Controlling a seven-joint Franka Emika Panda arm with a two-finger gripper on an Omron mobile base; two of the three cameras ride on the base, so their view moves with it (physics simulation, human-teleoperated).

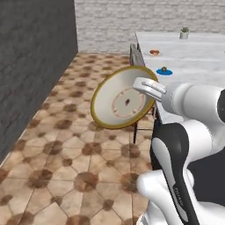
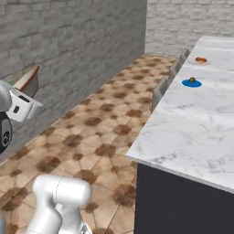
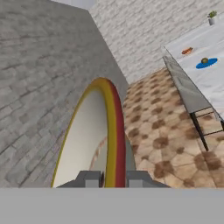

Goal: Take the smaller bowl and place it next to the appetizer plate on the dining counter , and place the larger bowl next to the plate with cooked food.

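While the larger bowl (image 1: 123, 97) hangs on edge over the floor, left of the desk (image 2: 196, 123) | fingers (image 3: 90, 179) pinch its rim | carry it level, set it beside the plate with cooked food (image 2: 200, 60), not the appetizer plate (image 2: 192, 82).

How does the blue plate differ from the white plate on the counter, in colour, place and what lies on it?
The blue plate is bright blue; the white plate nearly matches the pale marble. The blue plate lies nearer the robot; the white plate lies beyond it, farther along the counter. The blue plate holds one small dark ball; the white plate holds orange-brown food, too small to name. Both lie flat near the stool-side edge.
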